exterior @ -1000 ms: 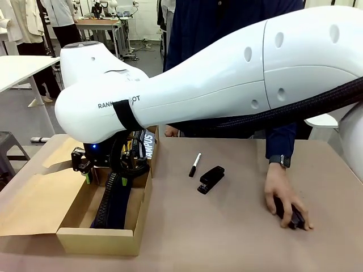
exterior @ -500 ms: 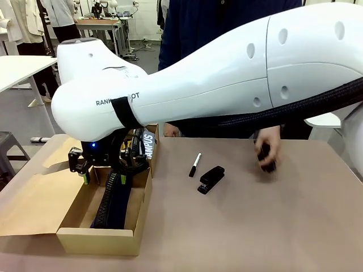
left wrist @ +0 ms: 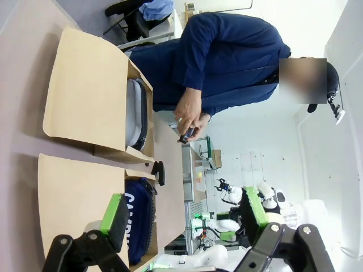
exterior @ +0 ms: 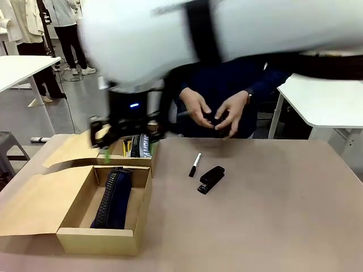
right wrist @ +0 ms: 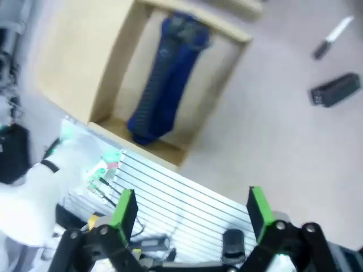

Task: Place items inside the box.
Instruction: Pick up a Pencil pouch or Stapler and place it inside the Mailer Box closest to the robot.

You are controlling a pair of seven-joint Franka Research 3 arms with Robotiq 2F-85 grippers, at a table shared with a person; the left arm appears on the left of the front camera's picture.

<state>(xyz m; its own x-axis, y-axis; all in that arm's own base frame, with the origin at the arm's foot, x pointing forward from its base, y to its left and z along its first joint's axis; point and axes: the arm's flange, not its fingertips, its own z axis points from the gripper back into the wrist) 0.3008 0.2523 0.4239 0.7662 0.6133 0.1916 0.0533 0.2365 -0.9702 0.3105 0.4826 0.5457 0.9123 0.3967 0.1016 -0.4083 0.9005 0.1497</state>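
Over the box (exterior: 96, 241) at the tabletop's (exterior: 255, 226) left edge, the right hand (right wrist: 191, 207) hangs released; the left hand (left wrist: 185, 211) gapes empty.

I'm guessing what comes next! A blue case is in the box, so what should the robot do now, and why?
Probably swing the right arm across to the stapler and lower its jaws over it. Those jaws stand open and empty above the box, the navy case lies inside, and the stapler and marker lie out on the table.
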